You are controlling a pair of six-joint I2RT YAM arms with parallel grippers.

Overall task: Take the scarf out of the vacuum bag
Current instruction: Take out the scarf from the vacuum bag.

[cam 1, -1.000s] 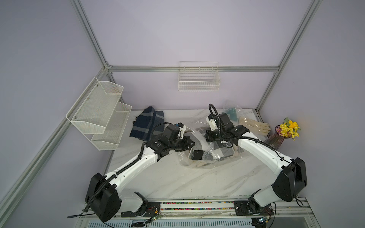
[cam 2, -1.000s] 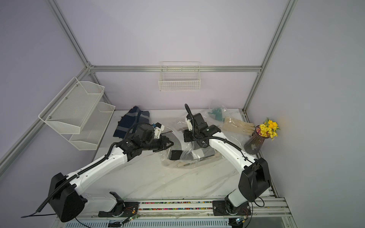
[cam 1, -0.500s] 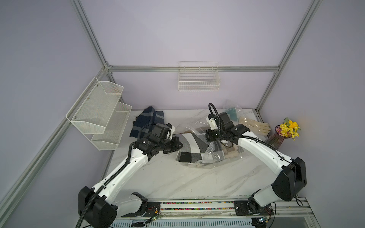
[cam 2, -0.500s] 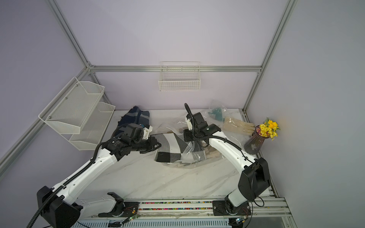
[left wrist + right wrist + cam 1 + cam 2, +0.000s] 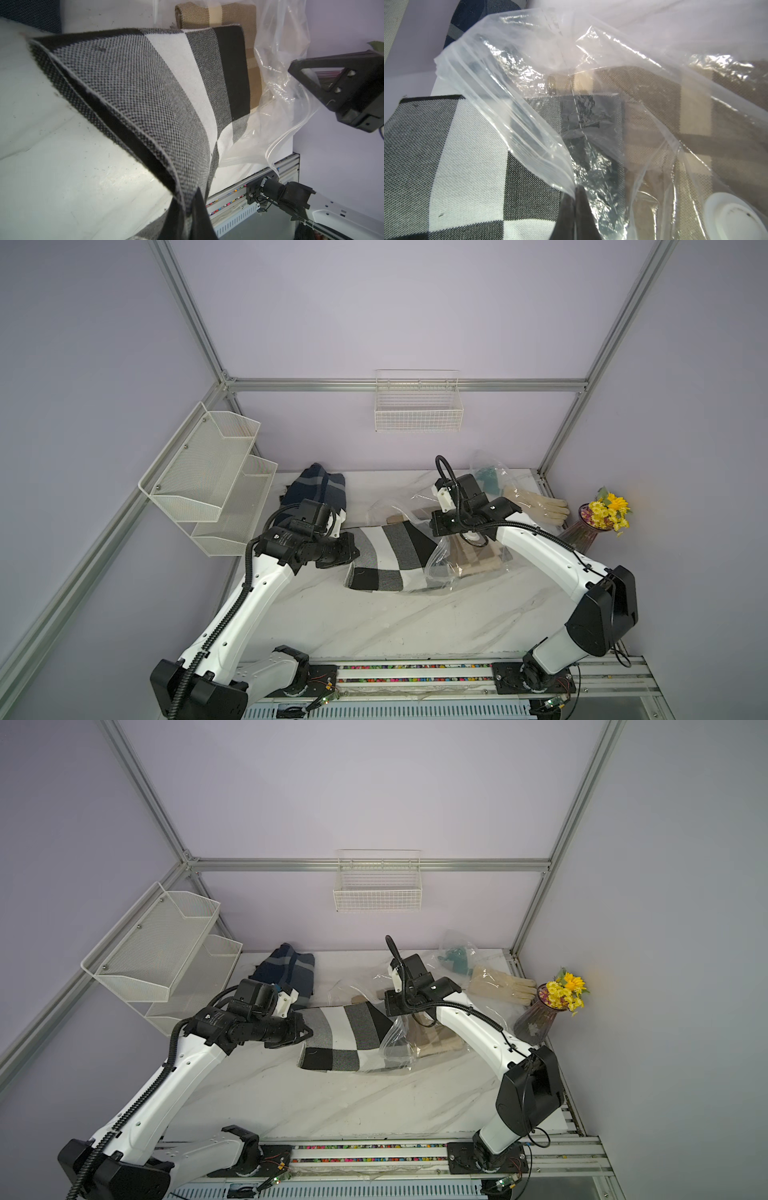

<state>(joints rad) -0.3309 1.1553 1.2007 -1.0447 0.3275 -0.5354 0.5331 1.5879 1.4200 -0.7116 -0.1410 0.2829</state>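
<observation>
Marble bench carries the soft, limp scarf, lying mostly outside the slippery bag (one end inside), its folded edge, likely the surest hold, clamped in the closed left gripper while the closed right gripper pinches the bag's mouth.

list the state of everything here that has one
checked scarf, partly out of the bag
vacuum bag, mouth open
tan scarf, inside the bag
left end effector, shut on checked scarf
right end effector, shut on bag edge
</observation>
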